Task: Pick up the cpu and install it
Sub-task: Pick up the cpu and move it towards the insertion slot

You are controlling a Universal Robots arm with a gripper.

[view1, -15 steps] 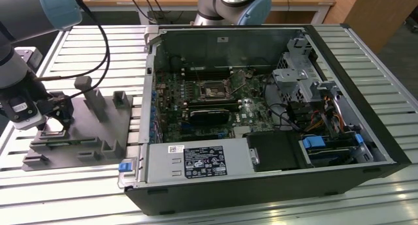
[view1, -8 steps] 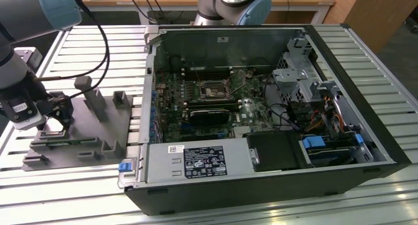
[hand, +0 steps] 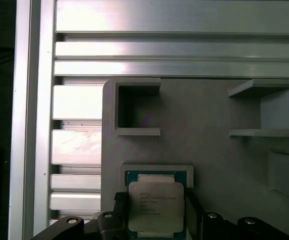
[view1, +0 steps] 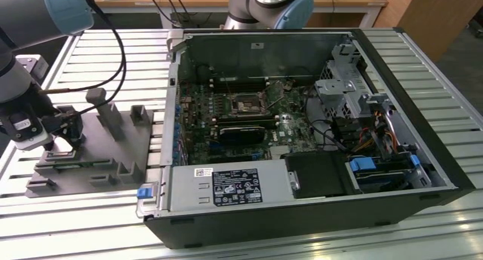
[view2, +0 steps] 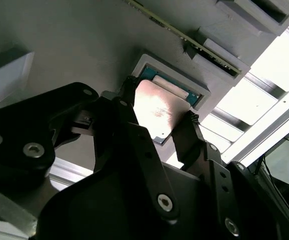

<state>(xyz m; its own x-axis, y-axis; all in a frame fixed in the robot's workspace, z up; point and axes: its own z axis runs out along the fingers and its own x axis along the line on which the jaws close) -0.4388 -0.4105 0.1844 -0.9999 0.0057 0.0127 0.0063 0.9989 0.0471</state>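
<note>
The picking step is in hand. The pincer (view2: pixel 159 102) is low over the grey tray (view1: pixel 113 158), at the exterior view's left edge of the slatted surface (view1: pixel 113 51), and it straddles the cpu (hand: pixel 156 207). The cpu lies in a pocket near the tray's edge. Whether the pincer already clamps it cannot be told. The next move probably calls for a firm hold and a straight lift.

1. In both wrist views I see the cpu (hand: pixel 156 207) (view2: pixel 157 110), a small thin square chip with a silvery-grey metal top and blue-green edging.
2. It sits metal face up in a square recess of the grey plastic tray (hand: pixel 209 135).
3. Black fingers (view2: pixel 187 134) meet its two opposite edges.
</note>
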